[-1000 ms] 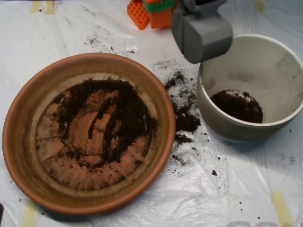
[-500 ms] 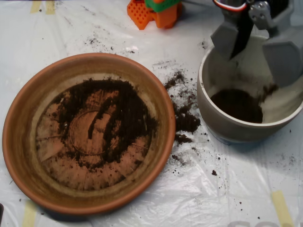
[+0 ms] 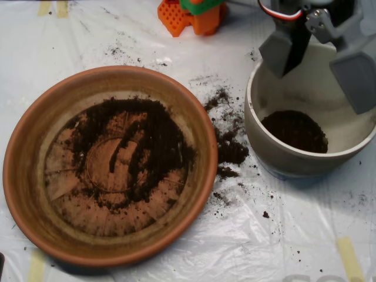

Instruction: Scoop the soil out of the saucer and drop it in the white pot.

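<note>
Overhead view showed the soil [image 3: 132, 150] as dark brown-black crumbly matter, spread thinly across the floor of the saucer [image 3: 35, 147] in an uneven ring, with the orange-brown terracotta showing through at the centre and in radial streaks toward the lower part. The saucer, wide and shallow with a paler band inside its rim, sat at the left on a white plastic sheet [image 3: 264, 247]. A second, compact mound of the same dark soil lay at the bottom of the white pot [image 3: 258, 126], toward its lower side, and the pot's pale inner wall was smudged grey. The pot stood to the right of the saucer, apart from it. Between them loose spilled soil [image 3: 229, 150] lay on the sheet in clumps and scattered grains, thickest just beside the saucer's right rim.

The scoop [image 3: 320, 56] hung over the upper part of the pot, its two grey shells spread wide apart, one over the pot's upper-left rim and the other over the upper-right, holding nothing that could be seen. The mound in the pot lay directly below and slightly forward of the gap between the shells. The soil in the saucer was well apart from the scoop, off to its left. Orange and green plastic blocks [image 3: 191, 14] sat at the top edge.
</note>
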Controlling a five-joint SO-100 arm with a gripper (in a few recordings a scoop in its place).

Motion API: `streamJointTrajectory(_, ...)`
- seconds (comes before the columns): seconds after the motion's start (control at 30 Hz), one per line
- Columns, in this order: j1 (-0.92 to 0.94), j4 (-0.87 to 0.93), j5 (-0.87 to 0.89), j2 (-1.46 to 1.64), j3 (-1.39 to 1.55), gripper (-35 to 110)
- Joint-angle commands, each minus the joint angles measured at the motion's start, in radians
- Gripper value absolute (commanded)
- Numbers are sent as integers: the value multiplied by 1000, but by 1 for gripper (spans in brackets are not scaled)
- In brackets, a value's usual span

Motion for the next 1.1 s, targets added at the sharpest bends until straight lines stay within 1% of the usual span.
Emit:
streamJointTrajectory(0.0,9,11,5,129,-37,41)
streamJointTrajectory(0.13,74,3,57,196,-41,41)
streamJointTrajectory(0.3,219,5,118,258,-41,41)
streamJointTrajectory(0.5,403,-12,118,336,49,41)
streamJointTrajectory(0.63,503,-72,83,434,225,41)
streamJointTrajectory(0.83,669,-206,49,548,572,41)
streamJointTrajectory(0.97,767,-328,11,540,788,40)
streamJointTrajectory(1.07,795,-387,-43,491,873,39)
